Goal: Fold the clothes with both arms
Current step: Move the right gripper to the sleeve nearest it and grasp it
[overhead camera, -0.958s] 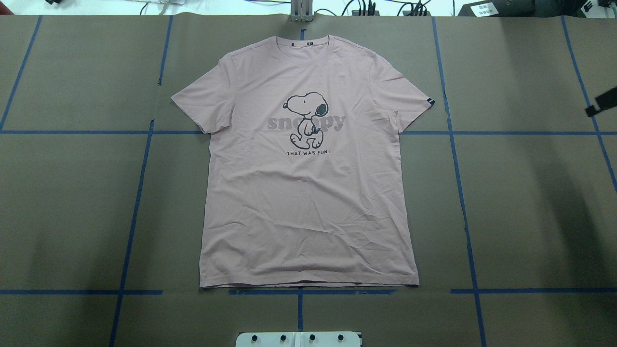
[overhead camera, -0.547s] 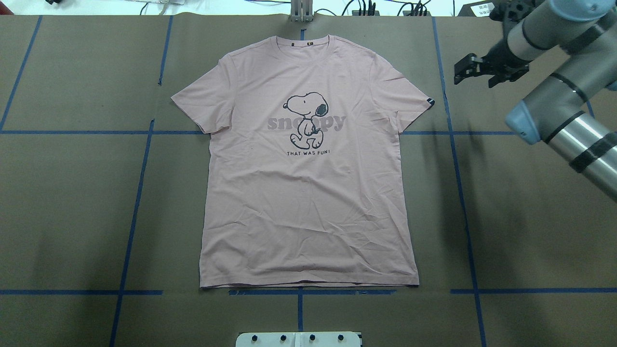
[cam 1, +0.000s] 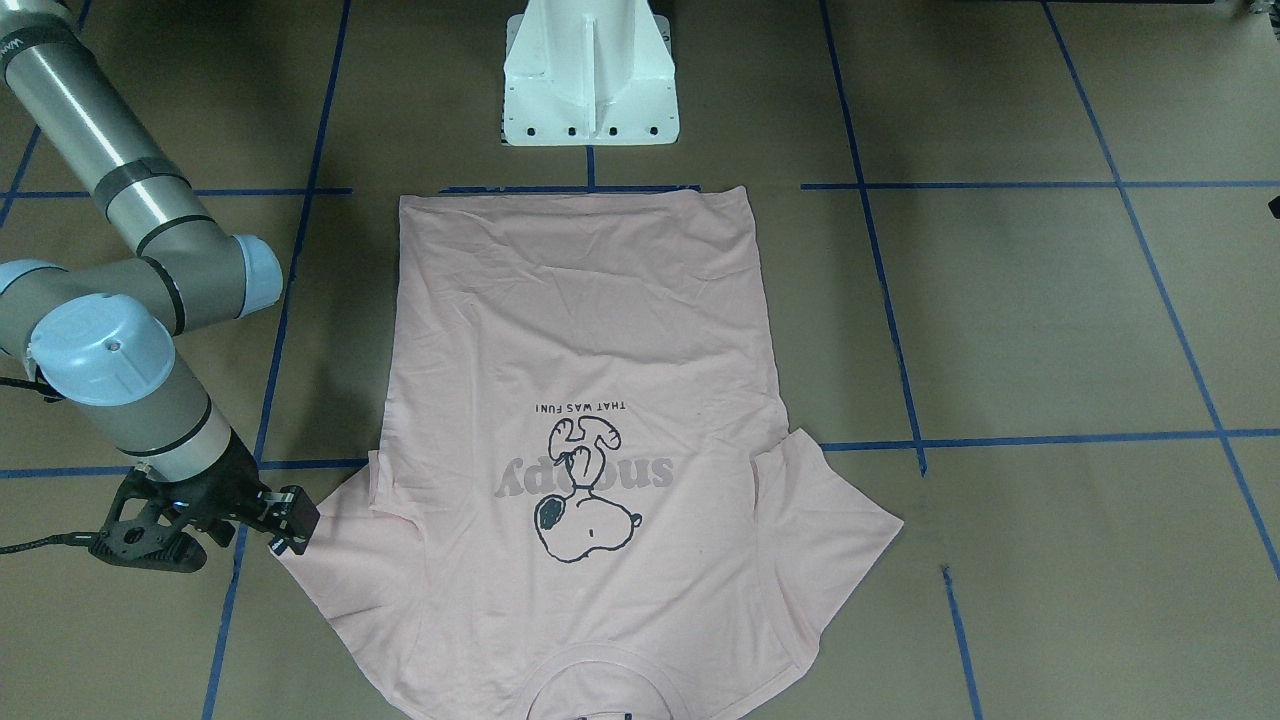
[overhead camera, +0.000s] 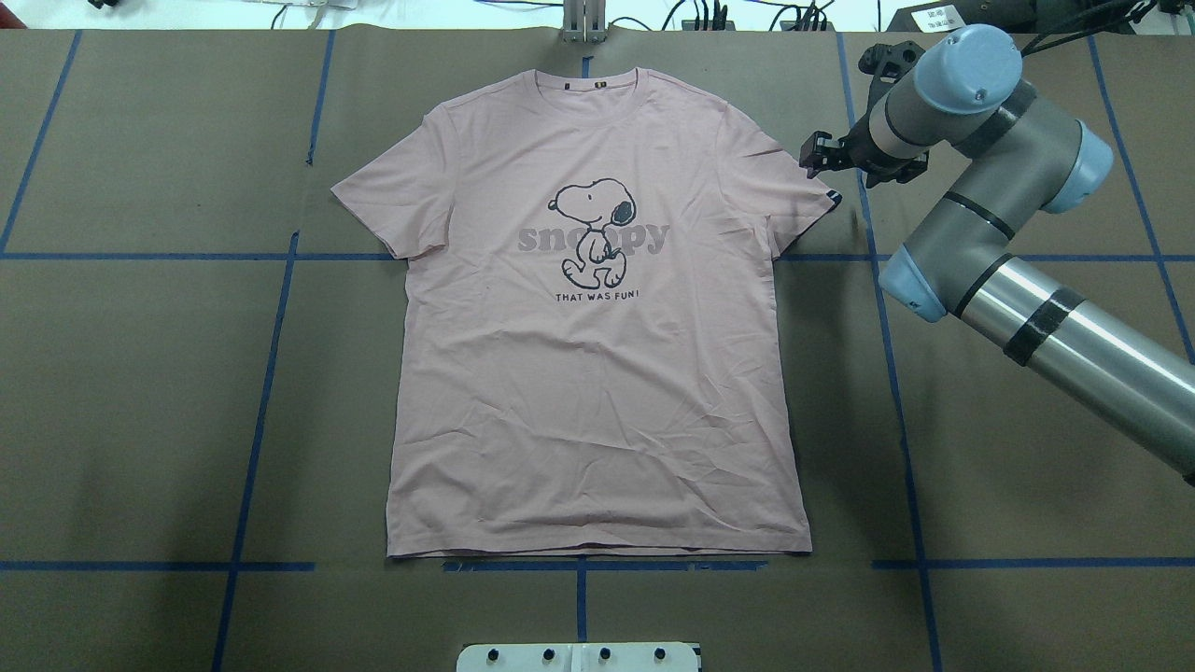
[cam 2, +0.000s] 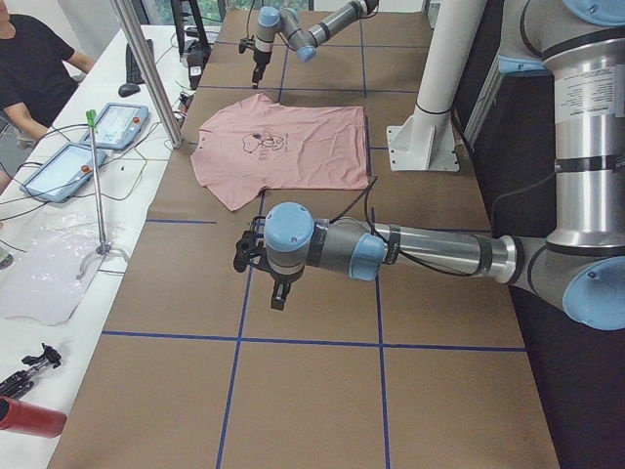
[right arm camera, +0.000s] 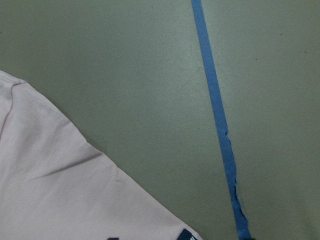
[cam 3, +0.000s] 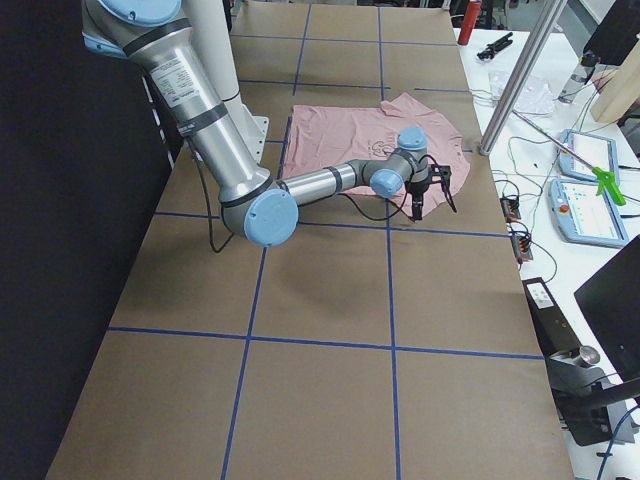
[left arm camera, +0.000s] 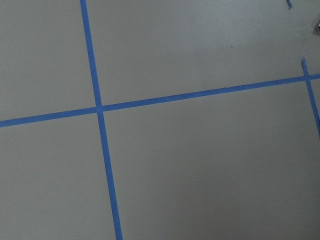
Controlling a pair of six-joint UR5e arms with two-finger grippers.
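The pale pink T-shirt (overhead camera: 597,392) lies flat and face up on the brown table, collar at the far edge, with a cartoon dog print (overhead camera: 593,233) on its chest. My right gripper (overhead camera: 814,156) hangs open just off the tip of the shirt's right-hand sleeve (overhead camera: 794,187), holding nothing; it also appears in the front view (cam 1: 292,528). The right wrist view looks down on that sleeve's edge (right arm camera: 60,200) and on bare table. My left gripper (cam 2: 276,291) shows only in the left side view, over bare table far from the shirt; I cannot tell whether it is open.
Blue tape lines (overhead camera: 896,392) grid the brown table cover. The white pedestal base (cam 1: 590,80) stands by the shirt's hem. A side bench off the far edge holds teach pendants (cam 2: 117,122) and cables; a metal pole (cam 2: 146,68) and a seated person (cam 2: 29,59) are there.
My right arm has swept in from the right edge towards the shirt and lowered its gripper to the right-hand sleeve tip. The shirt has not moved.
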